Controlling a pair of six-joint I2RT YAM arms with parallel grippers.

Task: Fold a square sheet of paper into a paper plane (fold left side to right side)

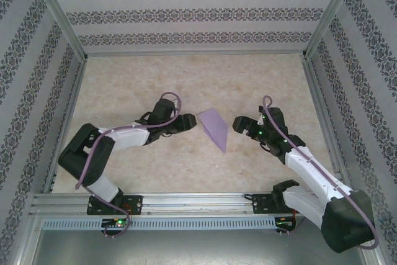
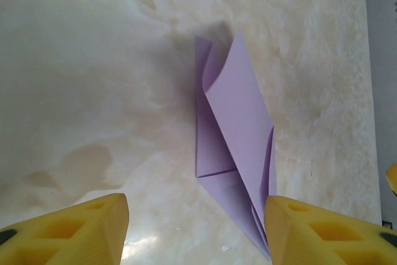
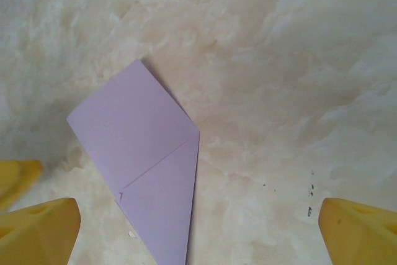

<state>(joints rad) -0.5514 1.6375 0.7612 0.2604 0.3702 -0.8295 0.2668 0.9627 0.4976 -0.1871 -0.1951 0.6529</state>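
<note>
Top external: left gripper and right gripper, fingers spread, flank flimsy lavender paper, probably best pinched at a crease

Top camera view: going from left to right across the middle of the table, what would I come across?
Along that line: left tool → folded lavender paper → right tool.

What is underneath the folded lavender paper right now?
The folded lavender paper lies on the marbled tabletop. Its upper flaps stand slightly open, showing only more paper layers inside. Whatever the flat layers cover cannot be seen.
</note>
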